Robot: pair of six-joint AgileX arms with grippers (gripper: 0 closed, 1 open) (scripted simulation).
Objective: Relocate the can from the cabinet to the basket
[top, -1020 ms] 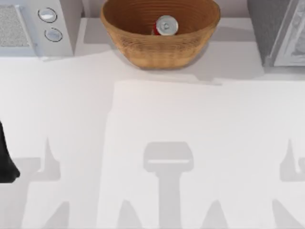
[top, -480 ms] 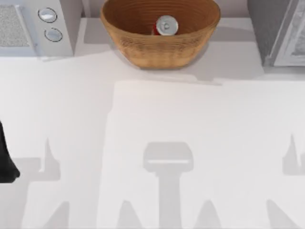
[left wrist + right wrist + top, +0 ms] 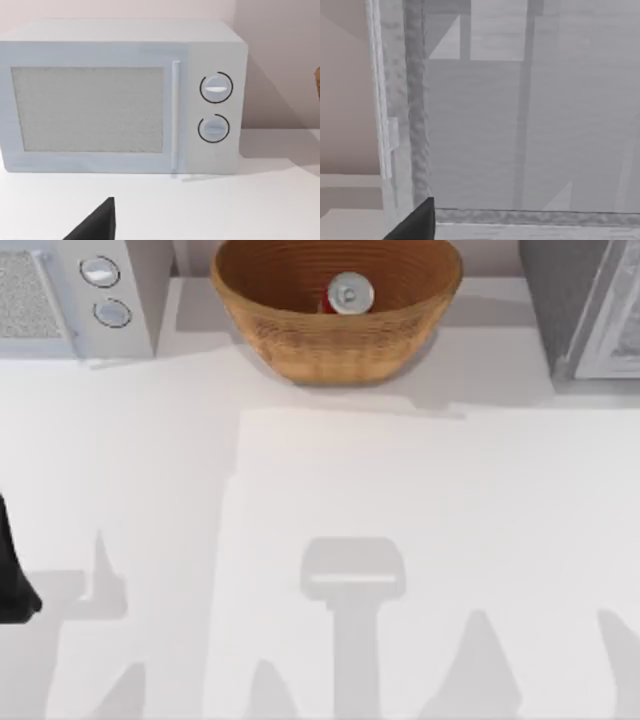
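While the can stands upright inside the wicker basket at top centre, my left arm sits at the frame's left edge, facing the microwave; its hand's state I cannot tell.

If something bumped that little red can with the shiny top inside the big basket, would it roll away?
Probably not far. The small red cylindrical can with a round silver top appears to stand upright, so a bump might tip it. Being round, it would likely roll then, but the tan woven wicker basket's high bowl-shaped walls should keep it in.
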